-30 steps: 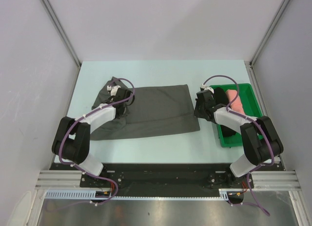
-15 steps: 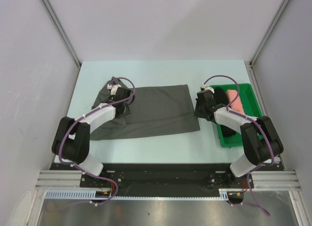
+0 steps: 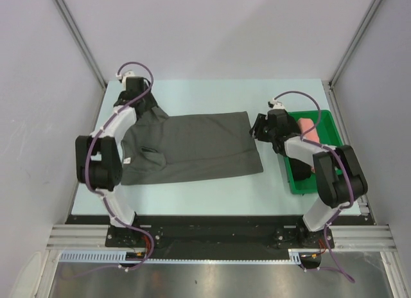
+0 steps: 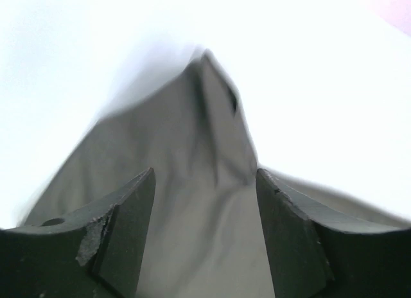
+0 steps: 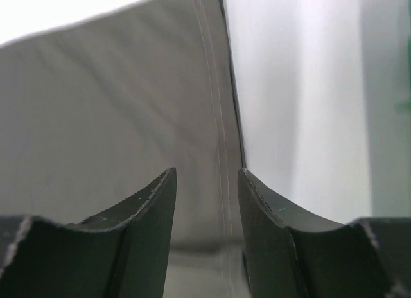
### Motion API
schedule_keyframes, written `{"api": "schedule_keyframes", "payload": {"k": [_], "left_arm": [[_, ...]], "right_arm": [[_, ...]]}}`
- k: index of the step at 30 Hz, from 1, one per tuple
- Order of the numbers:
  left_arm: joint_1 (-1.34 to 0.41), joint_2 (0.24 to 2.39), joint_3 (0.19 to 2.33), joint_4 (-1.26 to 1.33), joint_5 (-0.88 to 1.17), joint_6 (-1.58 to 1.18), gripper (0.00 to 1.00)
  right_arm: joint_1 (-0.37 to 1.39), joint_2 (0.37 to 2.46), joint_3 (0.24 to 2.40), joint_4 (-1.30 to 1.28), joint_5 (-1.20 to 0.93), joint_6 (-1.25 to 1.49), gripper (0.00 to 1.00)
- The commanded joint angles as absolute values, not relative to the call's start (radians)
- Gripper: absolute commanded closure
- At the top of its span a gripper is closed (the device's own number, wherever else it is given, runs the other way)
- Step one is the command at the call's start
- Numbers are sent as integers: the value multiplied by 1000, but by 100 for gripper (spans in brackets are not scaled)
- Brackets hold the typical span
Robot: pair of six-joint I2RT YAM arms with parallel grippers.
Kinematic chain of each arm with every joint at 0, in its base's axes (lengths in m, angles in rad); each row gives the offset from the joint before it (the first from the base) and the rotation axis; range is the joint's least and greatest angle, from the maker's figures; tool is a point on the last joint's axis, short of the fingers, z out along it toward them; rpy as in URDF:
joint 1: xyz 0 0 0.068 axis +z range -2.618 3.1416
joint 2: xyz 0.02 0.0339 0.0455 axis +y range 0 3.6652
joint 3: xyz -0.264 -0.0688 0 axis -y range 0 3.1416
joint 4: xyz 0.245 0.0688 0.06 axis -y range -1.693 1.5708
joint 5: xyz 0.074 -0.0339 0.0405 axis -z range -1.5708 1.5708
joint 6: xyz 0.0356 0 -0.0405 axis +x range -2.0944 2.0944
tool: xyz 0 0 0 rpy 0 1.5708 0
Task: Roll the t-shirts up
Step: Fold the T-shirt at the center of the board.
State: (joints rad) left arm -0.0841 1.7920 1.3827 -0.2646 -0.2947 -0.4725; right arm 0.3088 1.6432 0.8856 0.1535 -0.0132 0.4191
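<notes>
1. The tabletop (image 3: 212,190) carries the charcoal t-shirt (image 3: 199,147), laid flat with its long axis running left to right.
2. Handling: expect light, limp, non-fragile cloth. It will probably sag, drag and wrinkle rather than hold its shape. Take hold at an edge or corner, pinching through all layers, with one point per arm.
3. The right end effector (image 5: 207,173) sits over the shirt's right hem. Its jaws stand apart and clamp nothing.
4. Beside it, the green tray (image 3: 303,187) holds a salmon roll (image 3: 308,130). It also holds what appears to be a black roll (image 3: 297,168), mostly covered by the right arm.
5. Farthest out, the left end effector (image 4: 205,176) hovers over the shirt's far-left corner, jaws apart and empty.
6. Count: one flat t-shirt, two rolls, one tray.
</notes>
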Motion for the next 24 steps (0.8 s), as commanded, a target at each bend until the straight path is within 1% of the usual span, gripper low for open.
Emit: {"api": "schedule_keyframes", "payload": {"k": [1,3,5,7,9,11,14,19,22,23,24], "left_arm": [[-52,1985,1599,-219,-141,-321,30],[-45,2095,1725,-274,-129,-307,30],[-38,2155,1813,-290,-106,-301,32],[-38,2221,1857,-296,-107,-301,34],[-38,2290,1923,-314,-109,-313,37],[-34,2344,2041,-409,-117,-340,45],[-31,2381,2089,-455,-136,-380,46],[-31,2395,2103,-525,-190,-472,45],[-31,2379,2074,-494,-179,-482,42],[-31,2367,2060,-486,-176,-485,37],[-29,2362,2053,-476,-169,-480,35]], "right_arm": [[288,1765,1001,350,-94,416,52],[282,1805,1040,368,-109,416,53],[275,1847,1058,385,-117,414,53],[268,1876,1090,390,-120,408,53],[262,1908,1104,390,-121,405,53],[250,1937,1123,384,-121,405,53],[229,1982,1156,371,-138,413,53],[192,2051,1218,365,-201,457,53],[175,2097,1261,380,-239,501,51],[175,2112,1276,376,-247,509,50],[173,2138,1317,364,-248,520,48]]}}
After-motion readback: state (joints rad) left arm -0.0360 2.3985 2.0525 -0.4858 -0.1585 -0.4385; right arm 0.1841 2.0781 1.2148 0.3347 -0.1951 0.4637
